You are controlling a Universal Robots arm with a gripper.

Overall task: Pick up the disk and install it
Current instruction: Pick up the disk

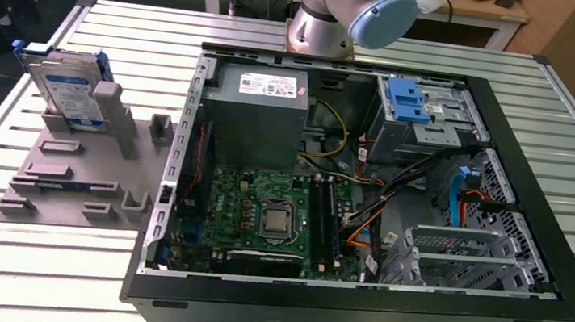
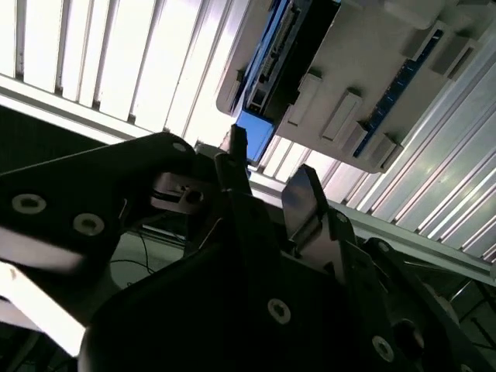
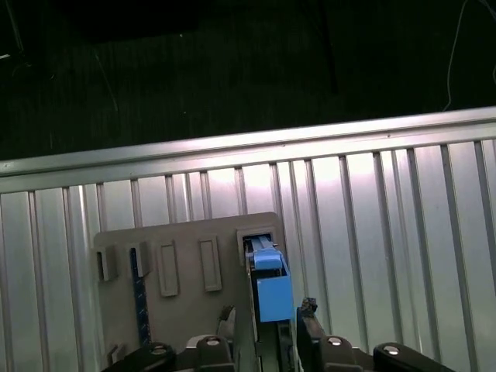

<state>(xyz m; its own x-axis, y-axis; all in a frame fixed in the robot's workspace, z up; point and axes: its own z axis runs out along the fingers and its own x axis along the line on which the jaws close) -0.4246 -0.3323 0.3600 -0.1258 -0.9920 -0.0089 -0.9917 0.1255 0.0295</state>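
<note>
Claw [image 2: 266, 159] hung partly open and empty above the disk [image 3: 267, 288], upright in its holder [image 3: 186, 232]. An off-centre closing could tip it.

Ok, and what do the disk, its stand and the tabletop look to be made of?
The disk: silvery metal casing with dull sheen, a paper-like white-and-blue label, framed by a blue bracket, probably plastic. The stand: matte, uniform grey with blocky moulded shapes, likely plastic. The tabletop: bright ribbed slats that reflect light, apparently aluminium.
</note>
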